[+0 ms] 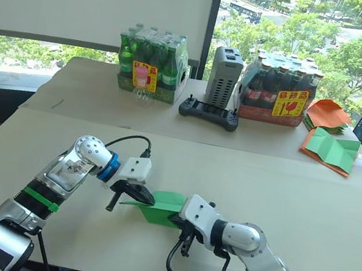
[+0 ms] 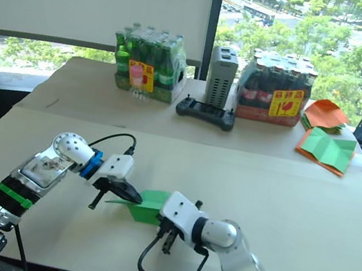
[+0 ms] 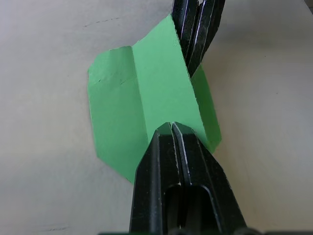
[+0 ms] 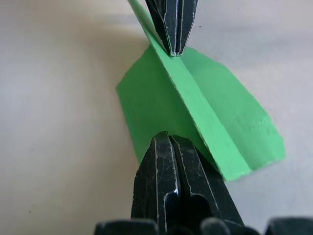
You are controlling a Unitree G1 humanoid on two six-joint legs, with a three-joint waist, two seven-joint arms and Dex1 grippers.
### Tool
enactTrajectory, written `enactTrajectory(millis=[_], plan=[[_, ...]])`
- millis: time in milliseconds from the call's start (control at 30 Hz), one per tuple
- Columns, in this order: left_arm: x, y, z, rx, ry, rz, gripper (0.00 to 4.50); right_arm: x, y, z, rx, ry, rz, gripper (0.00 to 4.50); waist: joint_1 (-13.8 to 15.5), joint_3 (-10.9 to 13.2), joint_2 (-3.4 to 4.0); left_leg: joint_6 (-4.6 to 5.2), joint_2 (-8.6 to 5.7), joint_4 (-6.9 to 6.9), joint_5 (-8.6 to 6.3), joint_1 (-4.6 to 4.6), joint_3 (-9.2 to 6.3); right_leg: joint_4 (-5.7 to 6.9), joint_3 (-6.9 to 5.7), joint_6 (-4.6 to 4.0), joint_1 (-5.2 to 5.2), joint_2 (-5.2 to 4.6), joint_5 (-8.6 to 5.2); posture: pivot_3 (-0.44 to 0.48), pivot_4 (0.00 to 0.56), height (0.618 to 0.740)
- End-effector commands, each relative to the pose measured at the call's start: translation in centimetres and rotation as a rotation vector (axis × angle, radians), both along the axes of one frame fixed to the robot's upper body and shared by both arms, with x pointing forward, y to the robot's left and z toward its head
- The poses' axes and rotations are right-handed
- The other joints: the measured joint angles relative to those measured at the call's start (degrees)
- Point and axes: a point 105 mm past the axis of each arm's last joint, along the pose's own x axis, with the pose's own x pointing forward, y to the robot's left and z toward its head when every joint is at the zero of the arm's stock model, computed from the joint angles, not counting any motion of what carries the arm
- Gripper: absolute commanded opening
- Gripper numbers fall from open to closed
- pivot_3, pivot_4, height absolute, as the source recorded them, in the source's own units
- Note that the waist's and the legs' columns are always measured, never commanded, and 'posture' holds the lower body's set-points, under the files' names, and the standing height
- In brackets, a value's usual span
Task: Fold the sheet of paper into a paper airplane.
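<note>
right gripper (image 1: 185, 229), creased green sheet of paper (image 1: 163, 207) pinched

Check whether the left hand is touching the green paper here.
Touching. In the left wrist view, the left hand has its fingers shut on the raised middle fold of the green paper. The right hand pinches the same fold from the far end.

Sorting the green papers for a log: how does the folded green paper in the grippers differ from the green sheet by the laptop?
The sheet of paper is folded narrow and pinched by the left gripper and right gripper. The green sheet lies opened out, creased, on orange paper, untouched. Both are bright green.
</note>
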Motion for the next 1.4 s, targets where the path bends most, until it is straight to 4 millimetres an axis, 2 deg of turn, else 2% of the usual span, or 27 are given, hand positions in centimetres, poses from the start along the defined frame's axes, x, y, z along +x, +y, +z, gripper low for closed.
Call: enactTrajectory(millis=[33,267,400,633,867,967,1100,1300,1400], plan=[[-0.3,-0.5,0.6,-0.02,-0.023,-0.023,0.0,-0.8,0.3,1.7,0.055,-0.002,0.02,0.01,-0.09,0.0,0.0,0.0,0.0,0.0,0.0,-0.01,0.01,0.0,0.01,0.0,-0.01,0.0,0.0,0.0,0.15,0.675],[-1.1,-0.6,0.0,0.001,-0.021,-0.052,0.0,-1.7,0.7,3.5,0.132,0.022,0.068,0.01,-0.01,0.0,0.0,0.0,0.0,0.0,0.0,-0.03,0.0,-0.03,0.0,0.0,0.0,-0.01,0.0,0.0,0.15,0.675],[-1.4,-0.7,-0.1,-0.002,-0.016,-0.056,0.0,-1.0,0.8,4.1,0.174,0.03,0.043,0.01,-0.08,0.0,0.0,0.0,0.0,0.0,0.0,-0.03,0.0,-0.04,0.01,0.0,0.0,-0.02,0.0,0.0,0.15,0.675],[-1.6,-0.7,-0.2,0.0,-0.015,-0.055,0.0,1.3,0.1,1.1,0.064,0.035,-0.049,0.01,-0.03,0.0,0.0,0.0,0.0,0.0,0.0,-0.03,0.0,-0.03,-0.02,0.0,-0.01,-0.03,0.0,0.0,0.15,0.675],[-1.5,0.1,-0.7,0.021,-0.025,-0.033,0.0,0.3,-0.5,-0.7,-0.002,0.083,-0.018,0.01,-0.07,0.0,0.0,0.0,0.0,0.01,0.0,-0.03,0.0,-0.03,-0.01,0.0,-0.01,-0.03,0.0,0.0,0.15,0.675],[-1.4,0.3,-0.5,-0.01,-0.024,0.012,0.0,0.3,-0.7,-1.0,-0.022,0.082,-0.024,0.01,-0.02,0.0,0.0,0.0,0.0,0.0,0.0,-0.02,0.0,-0.02,-0.01,0.0,0.0,-0.03,0.0,0.0,0.15,0.675],[-1.5,0.2,0.8,-0.177,0.028,0.173,0.0,0.2,-0.5,-1.1,-0.018,0.086,-0.024,0.01,-0.13,0.0,0.0,0.01,0.0,0.0,0.0,-0.02,-0.01,-0.03,0.0,0.0,0.0,-0.02,0.0,0.0,0.15,0.675],[-3.4,1.1,-0.7,-0.252,0.106,0.36,0.0,0.0,-0.4,-1.2,-0.02,0.087,-0.025,0.01,-0.17,0.0,0.01,0.0,0.02,-0.01,0.0,0.08,-0.01,-0.01,0.02,0.0,0.04,-0.01,0.0,0.0,0.15,0.675],[-3.5,1.4,-1.5,-0.28,0.117,0.445,0.0,0.0,-0.4,-1.1,-0.02,0.086,-0.022,0.01,0.04,0.0,0.01,0.0,0.02,-0.01,0.0,0.13,0.0,-0.01,0.02,0.0,0.08,-0.01,0.0,0.0,0.15,0.675]])
